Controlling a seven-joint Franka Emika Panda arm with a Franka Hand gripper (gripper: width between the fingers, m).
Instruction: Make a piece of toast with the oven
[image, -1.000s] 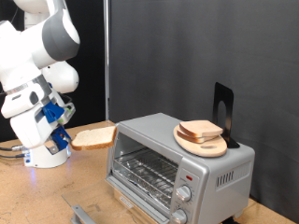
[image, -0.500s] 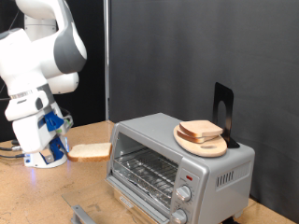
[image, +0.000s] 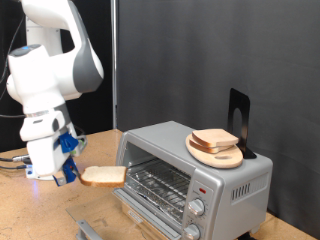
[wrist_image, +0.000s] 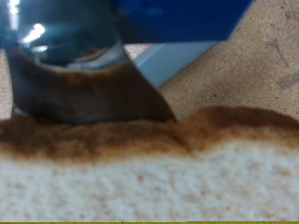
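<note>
My gripper (image: 75, 174) is shut on the piece of toast (image: 103, 177), a pale slice with a tan-brown crust, and holds it flat in the air at the exterior view's left of the oven (image: 195, 176). The slice's free edge sits just in front of the oven's open mouth, level with the wire rack (image: 160, 184). The oven door (image: 135, 210) hangs open and down. In the wrist view the slice (wrist_image: 149, 168) fills the lower half of the frame, with a dark finger (wrist_image: 84, 89) pressed on its crust.
A wooden plate (image: 215, 153) with a pile of similar slices (image: 214, 140) sits on top of the oven, with a black stand (image: 239, 120) behind it. Two round knobs (image: 196, 213) are at the oven's right. A black curtain hangs behind the wooden table (image: 40, 215).
The arm has swung down and to the exterior view's right, carrying the slice lower and closer to the oven's open mouth.
</note>
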